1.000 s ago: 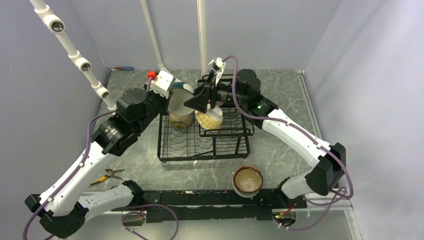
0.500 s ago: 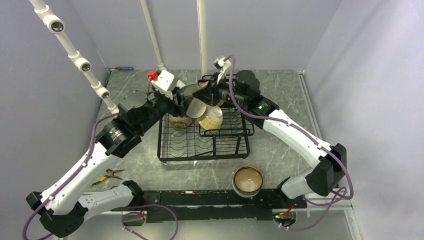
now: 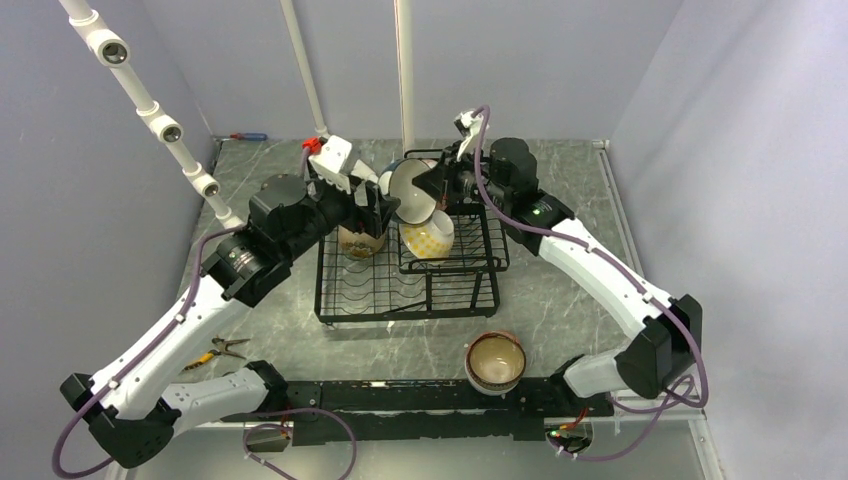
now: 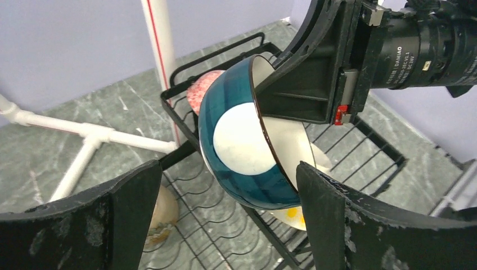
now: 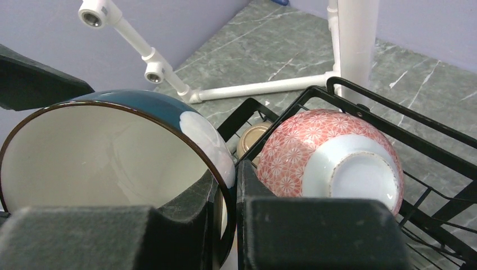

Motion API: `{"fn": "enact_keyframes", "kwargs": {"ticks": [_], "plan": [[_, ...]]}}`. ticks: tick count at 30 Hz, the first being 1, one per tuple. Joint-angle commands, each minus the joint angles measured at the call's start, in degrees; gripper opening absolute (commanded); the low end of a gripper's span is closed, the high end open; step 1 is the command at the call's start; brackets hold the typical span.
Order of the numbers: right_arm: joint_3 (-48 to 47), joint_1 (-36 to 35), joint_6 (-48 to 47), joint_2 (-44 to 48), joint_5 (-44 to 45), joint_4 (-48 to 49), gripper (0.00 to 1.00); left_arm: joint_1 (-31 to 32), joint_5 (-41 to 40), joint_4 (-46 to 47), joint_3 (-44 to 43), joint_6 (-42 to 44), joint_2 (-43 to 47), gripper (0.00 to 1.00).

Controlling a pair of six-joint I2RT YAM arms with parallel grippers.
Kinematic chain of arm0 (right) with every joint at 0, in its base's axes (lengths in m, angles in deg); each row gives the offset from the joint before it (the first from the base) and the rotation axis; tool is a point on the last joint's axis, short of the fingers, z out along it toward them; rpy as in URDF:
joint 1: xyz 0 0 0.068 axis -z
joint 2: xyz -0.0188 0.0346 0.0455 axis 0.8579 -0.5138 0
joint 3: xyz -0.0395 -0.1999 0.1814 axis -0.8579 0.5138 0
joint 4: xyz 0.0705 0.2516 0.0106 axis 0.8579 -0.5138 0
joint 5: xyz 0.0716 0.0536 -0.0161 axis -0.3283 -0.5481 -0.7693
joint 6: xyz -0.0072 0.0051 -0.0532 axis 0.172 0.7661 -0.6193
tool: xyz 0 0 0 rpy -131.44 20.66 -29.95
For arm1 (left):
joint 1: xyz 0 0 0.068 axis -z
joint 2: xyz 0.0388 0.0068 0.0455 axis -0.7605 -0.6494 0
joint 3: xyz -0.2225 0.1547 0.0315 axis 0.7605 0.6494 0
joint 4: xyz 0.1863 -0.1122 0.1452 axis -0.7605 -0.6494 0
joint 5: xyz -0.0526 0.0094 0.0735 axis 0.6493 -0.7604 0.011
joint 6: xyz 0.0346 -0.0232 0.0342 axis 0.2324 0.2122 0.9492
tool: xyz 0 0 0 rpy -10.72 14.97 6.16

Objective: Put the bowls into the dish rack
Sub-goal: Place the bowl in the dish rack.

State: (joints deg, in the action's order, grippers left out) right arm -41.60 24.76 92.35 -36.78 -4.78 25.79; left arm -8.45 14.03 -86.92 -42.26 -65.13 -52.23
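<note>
A teal-and-white bowl point(image 3: 410, 192) point(image 4: 247, 146) point(image 5: 112, 152) hangs tilted above the black wire dish rack point(image 3: 400, 290) point(image 4: 225, 225) point(image 5: 405, 112). My right gripper point(image 3: 432, 187) point(image 5: 228, 180) is shut on its rim, one finger inside and one outside. To either side of the bowl my left gripper point(image 3: 385, 213) point(image 4: 228, 169) stands wide open, its fingers apart from it. In the raised basket a pink-patterned bowl point(image 5: 332, 152) point(image 4: 201, 90) rests on its side, and a yellow-dotted bowl point(image 3: 428, 238) point(image 4: 292, 216) lies below the held one. A cream bowl point(image 3: 360, 240) point(image 4: 163, 208) sits in the lower tray.
A stack of brown-rimmed bowls point(image 3: 496, 361) stands near the table's front edge. The white pipe frame point(image 3: 160, 125) rises at the left, with a white post point(image 3: 405, 70) just behind the rack. Pliers point(image 3: 215, 350) lie at the front left.
My left gripper carried the teal bowl to the right, then opened and let go. My right gripper closed on its rim and now holds it over the raised basket.
</note>
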Motion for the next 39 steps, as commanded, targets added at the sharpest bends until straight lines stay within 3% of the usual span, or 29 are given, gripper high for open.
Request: {"fn": "enact_keyframes", "kwargs": {"ticks": [1,9,19,22,25,29,34,39], "plan": [[-0.71,-0.31,-0.23,5.36,-1.32,7.99,0.0,-0.21,3.58,0.6,-2.54,-7.91,1.0,0.94],[-0.45,-0.42,0.1,6.9,-8.0,11.28,0.0,-0.19,7.1,-2.49,-3.82,-20.48,-0.81,0.94],[-0.76,-0.78,1.22,6.88,-11.9,12.23,0.0,-0.31,13.7,-1.41,-6.78,-24.31,-5.54,0.84],[-0.47,-0.74,0.89,7.17,-11.47,11.94,0.0,-0.3,13.53,-2.02,-7.44,-24.44,-6.49,0.71],[-0.21,-0.81,0.05,7.47,-10.21,11.24,0.0,-0.28,12.3,-1.9,-7.1,-24.44,-6.01,0.49],[0.11,-0.76,-0.42,7.5,-9.45,11.4,0.0,-0.28,11.52,-1.7,-6.5,-23.55,-5.42,0.04],[0.55,-0.7,-0.35,7.71,-9.22,12.06,0.31,-0.29,8.66,0.21,-4.29,-20.77,-3.68,0.03],[0.91,-0.78,-0.36,8.02,-9.19,12.23,0.51,-0.28,4.39,6.48,1.88,-16.37,0.94,0.03]]}}
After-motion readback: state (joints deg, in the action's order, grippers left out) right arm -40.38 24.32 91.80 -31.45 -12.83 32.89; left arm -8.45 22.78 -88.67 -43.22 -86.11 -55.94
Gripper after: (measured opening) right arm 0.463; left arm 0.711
